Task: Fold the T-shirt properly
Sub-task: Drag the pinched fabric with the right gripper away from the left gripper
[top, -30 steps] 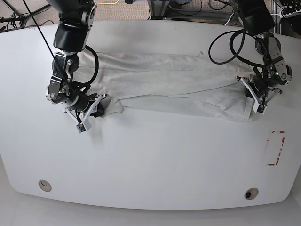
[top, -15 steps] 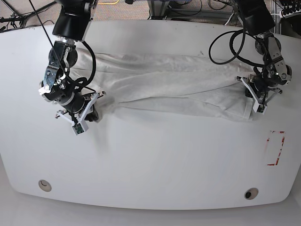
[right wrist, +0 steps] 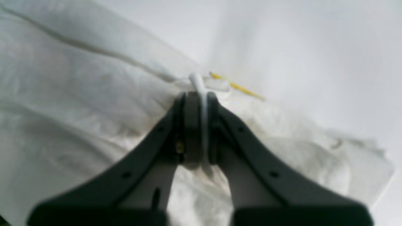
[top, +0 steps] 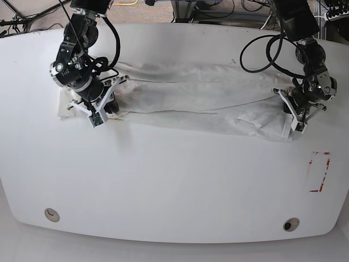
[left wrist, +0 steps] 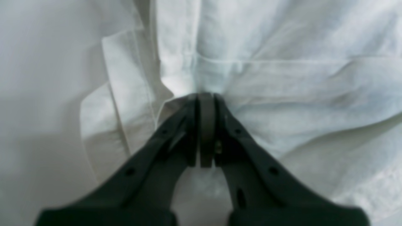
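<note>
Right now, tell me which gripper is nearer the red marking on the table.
Left. The left gripper pinches the T-shirt at the end just above the red marking. The right gripper holds the shirt's opposite end, far across the table.

A white bench (top: 174,185) carries a red rectangular outline (top: 319,171) near one edge and two round grommets (top: 52,214) (top: 291,224) along another, with cables (top: 32,16) behind it.

Right tool (top: 107,105) dragged T-shirt (top: 202,98) edge up — back
</note>
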